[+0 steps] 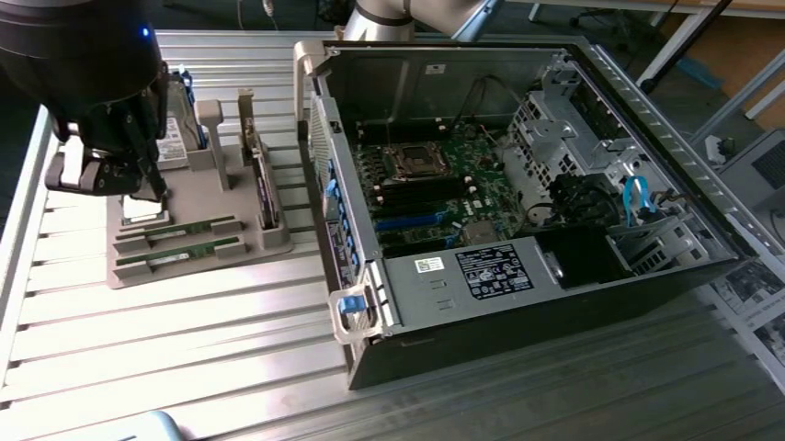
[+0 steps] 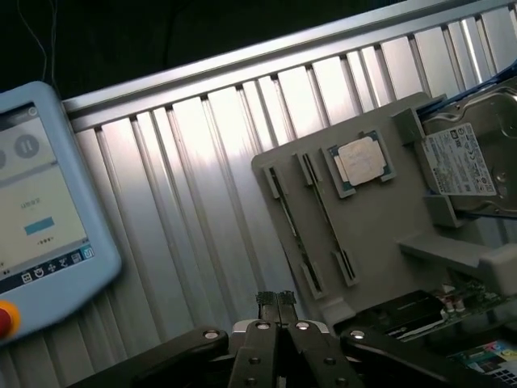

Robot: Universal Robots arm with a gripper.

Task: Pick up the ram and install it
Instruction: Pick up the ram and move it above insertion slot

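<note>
So, one ram stick (image 1: 187,229) and its twin (image 1: 190,250) sit on edge in parallel slots of the gray parts holder (image 1: 252,243), long axes running along the holder's edge farthest from the hard drive (image 2: 468,158). CPU chip (image 2: 359,162) lies flat in its own recess there. Open PC case (image 1: 405,83) stands beside the holder on the slatted table (image 1: 184,349). Gripper (image 2: 279,301) hangs over the holder, pointing down, fingers pressed together.
</note>
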